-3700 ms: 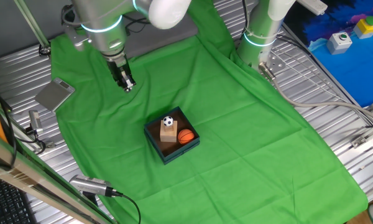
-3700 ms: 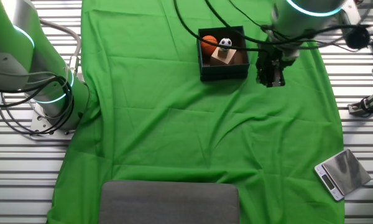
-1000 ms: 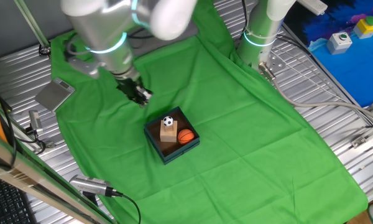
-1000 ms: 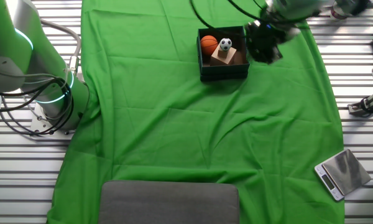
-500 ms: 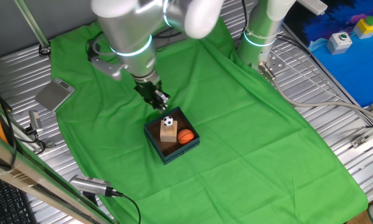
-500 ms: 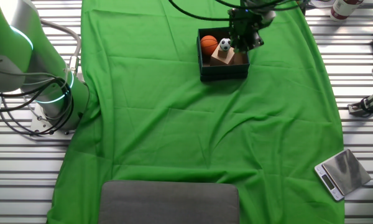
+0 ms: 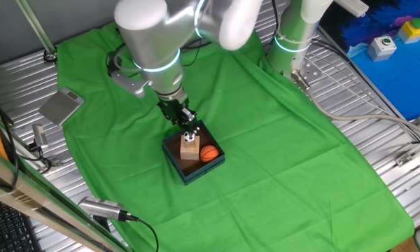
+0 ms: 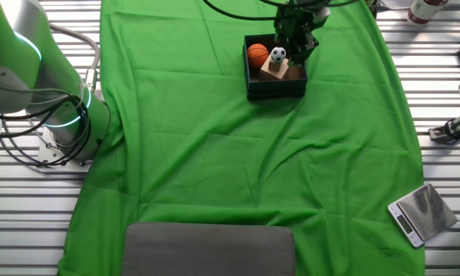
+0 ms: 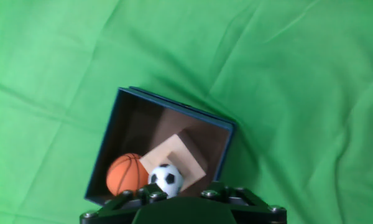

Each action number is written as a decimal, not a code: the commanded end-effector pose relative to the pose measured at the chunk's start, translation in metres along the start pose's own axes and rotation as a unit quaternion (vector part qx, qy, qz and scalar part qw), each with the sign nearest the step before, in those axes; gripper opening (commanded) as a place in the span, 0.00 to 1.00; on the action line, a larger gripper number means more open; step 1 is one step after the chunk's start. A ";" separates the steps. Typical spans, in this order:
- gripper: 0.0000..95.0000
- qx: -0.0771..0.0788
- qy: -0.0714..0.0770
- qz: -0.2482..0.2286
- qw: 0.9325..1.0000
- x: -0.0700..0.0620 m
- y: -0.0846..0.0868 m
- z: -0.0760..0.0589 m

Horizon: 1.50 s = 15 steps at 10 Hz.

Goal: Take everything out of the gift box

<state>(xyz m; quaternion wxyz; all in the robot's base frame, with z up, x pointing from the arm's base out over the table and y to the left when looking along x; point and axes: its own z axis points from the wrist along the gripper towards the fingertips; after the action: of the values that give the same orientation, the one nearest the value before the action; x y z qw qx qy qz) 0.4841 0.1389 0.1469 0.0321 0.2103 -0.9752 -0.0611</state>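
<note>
Our pincer (image 7: 188, 127) hangs just above the soccer ball (image 7: 189, 136) in the box (image 7: 193, 170) mid-bench; its fingers are spread about halfway. We should centre on the ball, which rests on the block (image 8: 274, 70) beside the basketball (image 8: 257, 54), and descend gently. Over the last several seconds we have moved from beside the box to over the ball.

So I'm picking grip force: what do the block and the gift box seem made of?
The block looks like bare, matte wood: pale tan with flat faces. The gift box looks like cardboard: thin, straight dark blue walls, dull brown inside. Neither is certain from looks alone.
</note>
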 end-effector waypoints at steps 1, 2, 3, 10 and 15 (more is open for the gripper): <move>0.60 0.001 0.001 0.004 1.000 -0.001 0.005 0.003; 0.60 0.001 0.000 0.005 1.000 -0.001 0.006 0.005; 0.60 0.002 -0.002 0.005 1.000 0.000 0.006 0.008; 0.60 0.005 -0.013 0.012 1.000 0.007 0.010 0.024; 0.40 0.007 -0.018 0.023 1.000 0.004 0.013 0.031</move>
<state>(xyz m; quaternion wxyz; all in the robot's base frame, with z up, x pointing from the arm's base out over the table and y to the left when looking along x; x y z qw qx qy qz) 0.4725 0.1533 0.1167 0.0141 0.1877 -0.9804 -0.0578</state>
